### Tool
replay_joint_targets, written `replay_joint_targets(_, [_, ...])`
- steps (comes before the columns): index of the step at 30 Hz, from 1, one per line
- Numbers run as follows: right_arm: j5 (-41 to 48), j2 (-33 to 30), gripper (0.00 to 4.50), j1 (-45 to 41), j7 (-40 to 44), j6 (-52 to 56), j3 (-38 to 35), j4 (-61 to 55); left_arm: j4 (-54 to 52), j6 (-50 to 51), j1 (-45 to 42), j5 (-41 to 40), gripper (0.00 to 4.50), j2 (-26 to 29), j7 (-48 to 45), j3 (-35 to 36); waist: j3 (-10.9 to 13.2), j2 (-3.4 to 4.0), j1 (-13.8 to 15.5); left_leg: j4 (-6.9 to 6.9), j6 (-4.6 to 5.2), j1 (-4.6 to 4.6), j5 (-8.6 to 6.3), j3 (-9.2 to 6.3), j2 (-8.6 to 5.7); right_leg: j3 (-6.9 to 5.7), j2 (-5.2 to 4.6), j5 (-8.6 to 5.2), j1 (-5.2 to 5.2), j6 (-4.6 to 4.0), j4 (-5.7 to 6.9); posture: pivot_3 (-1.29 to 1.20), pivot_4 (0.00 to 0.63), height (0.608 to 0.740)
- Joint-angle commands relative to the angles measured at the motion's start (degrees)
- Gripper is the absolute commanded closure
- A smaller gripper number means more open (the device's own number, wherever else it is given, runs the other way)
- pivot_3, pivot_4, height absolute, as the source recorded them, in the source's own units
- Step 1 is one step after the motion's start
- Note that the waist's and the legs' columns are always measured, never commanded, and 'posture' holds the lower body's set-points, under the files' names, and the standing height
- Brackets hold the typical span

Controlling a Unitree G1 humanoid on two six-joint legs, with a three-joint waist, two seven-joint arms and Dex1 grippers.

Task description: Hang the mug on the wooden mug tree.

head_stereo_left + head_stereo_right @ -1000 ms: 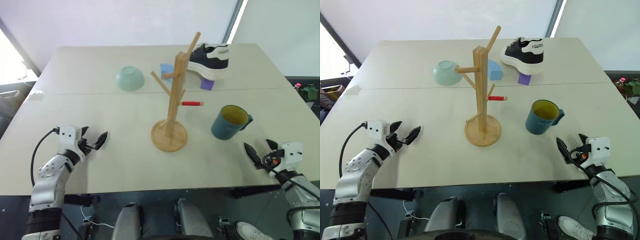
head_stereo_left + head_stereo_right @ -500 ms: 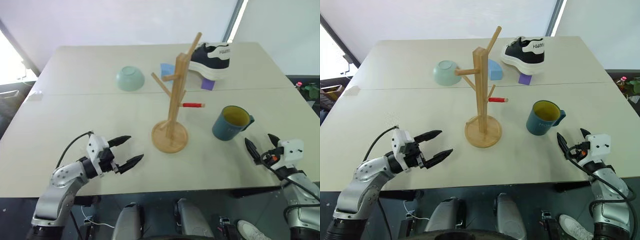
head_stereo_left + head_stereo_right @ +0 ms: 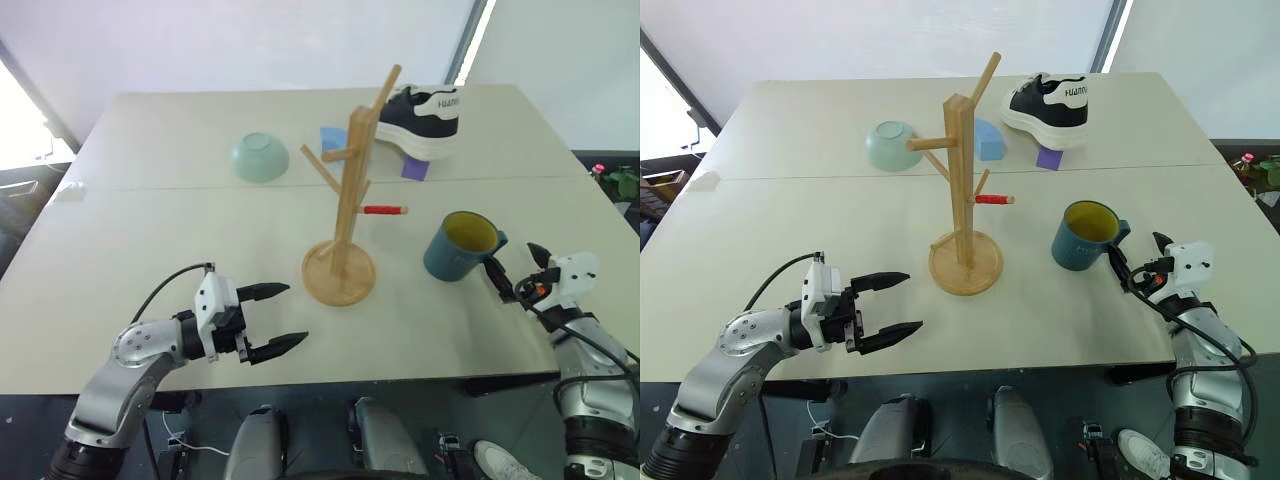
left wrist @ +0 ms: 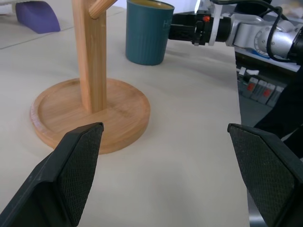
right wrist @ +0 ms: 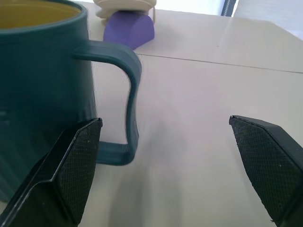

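Right gripper [image 3: 1133, 268] now sits just beside the mug [image 3: 1081, 237], its fingers spread wide and empty, where a second ago we had it back near the table [image 3: 760, 210] edge, well apart from the cup. From its own wrist view the mug's loop handle [image 5: 124, 99] stands just ahead, nearer one finger [image 5: 71, 165] than the other, so we judge we are lined up to close on the handle but have not touched it yet. Our left gripper [image 3: 272, 319] has swung in from the table's left side and now points across at the tree [image 3: 346, 190], jaws apart and holding nothing, with the round base [image 4: 90, 113] just ahead of its fingertips. We read that as a move to steady the stand. The mug stands upright on the table, beside the tree, not yet lifted; the pegs are bare
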Motion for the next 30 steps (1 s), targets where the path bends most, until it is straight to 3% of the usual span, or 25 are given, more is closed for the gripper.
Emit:
replay_joint_targets(1, [0.4, -1.0, 0.04, -1.3, 0.7, -1.4, -0.4, 0.3, -2.0, -0.7, -0.3, -0.1, 0.0, 0.0, 0.1, -0.4, 0.0, 0.0, 0.0, 0.0, 0.0, 0.0, 0.0, 0.0, 0.0, 0.0, 0.0, 0.0, 0.0, 0.0, 0.0, 0.0, 0.15, 0.74])
replay_joint_targets(21, [0.3, -1.1, 0.04, -8.7, 4.2, -3.1, 1.6, 9.5, -3.1, 0.1, -0.8, -0.7, 0.0, 1.0, -0.7, 0.0, 0.0, 0.01, -0.1, 0.04, 0.0, 0.05, 0.01, 0.03, -0.01, 0.03, 0.03, 0.01, 0.02, 0.02, 0.11, 0.0, 0.15, 0.74])
replay_joint_targets(24, [1.2, -1.0, 0.84, -9.8, 5.8, -2.8, 1.8, 10.4, -3.2, 0.0, -0.5, -0.6, 0.0, 1.0, -0.6, 0.1, 0.0, 0.01, -0.1, 0.04, 0.0, 0.06, 0.01, 0.02, -0.01, 0.03, 0.04, 0.01, 0.02, 0.02, 0.12, 0.0, 0.15, 0.74])
replay_joint_targets(30, [3.2, -0.3, 3.79, -9.4, 8.7, -1.3, 2.4, 8.7, -3.3, -0.4, 0.1, -0.3, 0.0, 0.9, -0.2, 0.1, 0.0, 0.01, 0.0, 0.05, 0.0, 0.06, 0.01, 0.02, -0.01, 0.03, 0.03, 0.02, 0.05, 0.02, 0.12, 0.0, 0.15, 0.74])
